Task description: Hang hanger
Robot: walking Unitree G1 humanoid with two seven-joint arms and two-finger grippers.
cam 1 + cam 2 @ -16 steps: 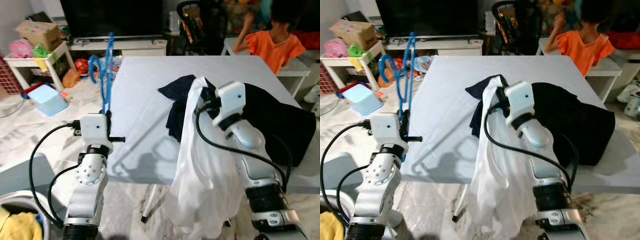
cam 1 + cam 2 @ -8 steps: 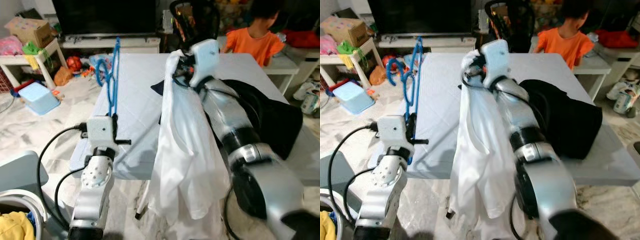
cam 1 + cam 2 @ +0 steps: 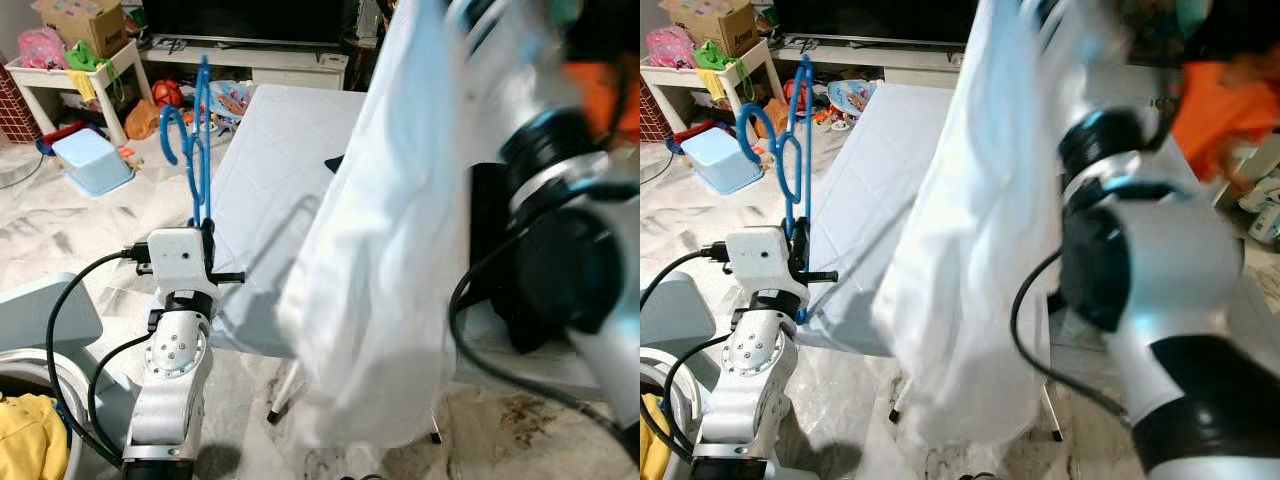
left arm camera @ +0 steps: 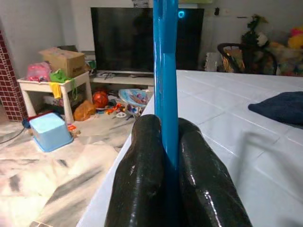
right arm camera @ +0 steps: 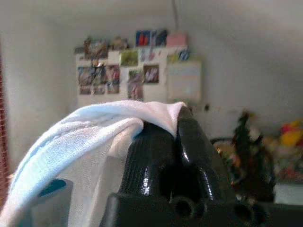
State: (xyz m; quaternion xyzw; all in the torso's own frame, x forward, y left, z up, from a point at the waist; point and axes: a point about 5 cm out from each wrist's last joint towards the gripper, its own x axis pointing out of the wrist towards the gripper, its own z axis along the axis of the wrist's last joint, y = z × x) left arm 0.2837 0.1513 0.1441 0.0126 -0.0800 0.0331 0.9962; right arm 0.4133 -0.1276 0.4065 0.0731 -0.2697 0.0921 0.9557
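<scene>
A blue plastic hanger (image 3: 197,140) stands upright at the white table's left edge, pinched at its lower end by my left gripper (image 4: 166,156), whose black fingers (image 4: 142,175) are shut on it. A white shirt (image 3: 400,240) hangs in the air over the table's near side, lifted high by my right arm (image 3: 560,230). In the right wrist view my right gripper (image 5: 173,137) is shut on a fold of the white shirt (image 5: 99,127). The shirt hangs to the right of the hanger, apart from it.
The white table (image 3: 280,150) carries a dark navy garment (image 4: 281,106) and a black garment (image 3: 500,250) behind the shirt. Left of the table lie a light blue box (image 3: 90,160), toys and a low white shelf (image 3: 70,70). A yellow cloth (image 3: 35,440) sits in a basket at bottom left.
My right arm has raised the white shirt from table height to well above the table, close to the camera. The hanger stays upright in my left gripper. The camera has shifted.
</scene>
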